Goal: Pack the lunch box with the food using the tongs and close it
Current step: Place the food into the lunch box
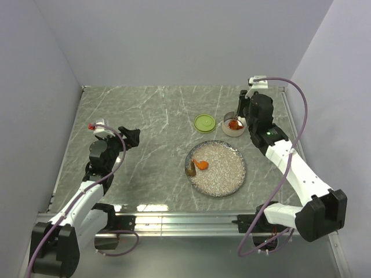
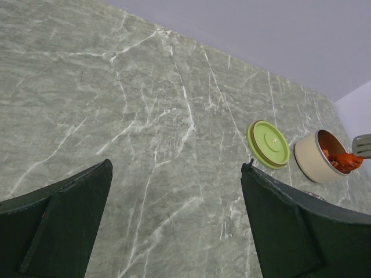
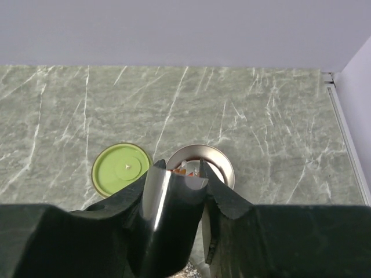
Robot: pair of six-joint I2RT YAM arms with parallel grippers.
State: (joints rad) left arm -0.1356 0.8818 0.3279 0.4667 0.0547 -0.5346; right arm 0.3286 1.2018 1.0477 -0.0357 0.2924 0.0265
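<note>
Packing looks mostly done here. The small round shiny steel lunch box [image 1: 229, 131] sits just past the far right rim of the big speckled grey plate [image 1: 226, 174], and there's already a heap of red and orange food pieces [image 2: 341, 160] inside it. The right gripper [image 1: 240, 114] hangs right over the box. Its fingers [image 3: 229, 202] are clamped on the thin dark grey metal tongs [image 3: 165, 214], whose tips are down at the box mouth, seemingly with a red bit between them.

Only two pieces are left on the plate, near its left side: a curved orange piece [image 1: 201, 164] and a dark brown piece [image 1: 190, 170]. The flat round lime-green lid [image 1: 204, 123] lies on the marbled green counter [image 1: 145, 116] just past the plate's far edge, so closing isn't done yet. The left gripper [image 1: 130, 138] is well off to the plate's left, fingers [image 2: 64, 220] spread wide, holding nothing.
</note>
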